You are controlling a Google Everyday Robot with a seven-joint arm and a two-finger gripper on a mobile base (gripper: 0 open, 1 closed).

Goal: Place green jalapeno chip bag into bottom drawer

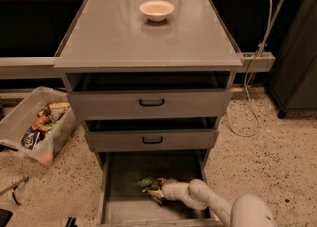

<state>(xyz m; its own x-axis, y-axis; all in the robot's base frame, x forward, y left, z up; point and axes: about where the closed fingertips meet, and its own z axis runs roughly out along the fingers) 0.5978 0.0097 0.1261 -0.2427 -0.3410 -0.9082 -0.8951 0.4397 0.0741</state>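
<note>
- Green jalapeno chip bag [147,185] is lying crumpled inside the bottom drawer [105,191], near the middle of its floor and slightly toward the front.
- The gripper [158,192] is sitting down inside that same drawer, right at the bag's right end, and its fingers are opening to let go of that end of the bag.
- The white arm [208,201] is reaching in from the lower right, crossing over the drawer's front right corner.
- The bottom drawer is standing pulled well out, with its grey floor and tall side walls showing.
- The middle drawer [114,141] and the top drawer [109,105], each with a black handle, are both standing slightly out from the cabinet.
- A white bowl [157,10] is resting on the grey surface [124,40] of the cabinet, toward the back.
- A clear plastic bin [14,122] is leaning on the speckled floor to the left of the cabinet, holding coloured snack packets [42,122].
- A pale cable [249,114] is hanging down at the right and looping across the floor.
</note>
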